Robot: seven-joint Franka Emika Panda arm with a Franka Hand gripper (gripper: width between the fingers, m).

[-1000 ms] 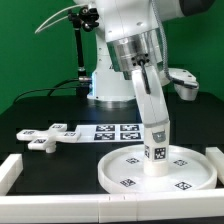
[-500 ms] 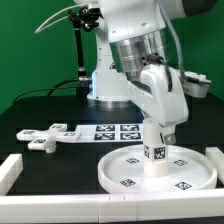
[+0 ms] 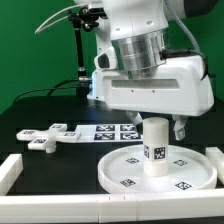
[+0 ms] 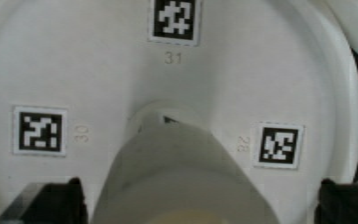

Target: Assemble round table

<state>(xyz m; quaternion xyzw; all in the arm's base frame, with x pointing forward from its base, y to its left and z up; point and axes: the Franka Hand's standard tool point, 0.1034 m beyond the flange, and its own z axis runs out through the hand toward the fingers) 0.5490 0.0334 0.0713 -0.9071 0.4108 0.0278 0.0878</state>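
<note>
The cylinder leg (image 3: 156,150) is seated upright on the rimmed round disc (image 3: 118,171), directly beneath the hand (image 3: 157,126), which is opened wide astride its top with nothing held, presumably for regripping.

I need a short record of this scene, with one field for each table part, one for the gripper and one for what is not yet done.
leg: short cylinder leg, upright on the middle of the disc
disc: round disc, lying flat, tags up
base: cross-shaped base, lying flat at the exterior view's left, apart from the disc
gripper: gripper at the leg's top, jaws open on either side
marker board: marker board, behind the disc
not yet done: base not joined to the leg
</note>
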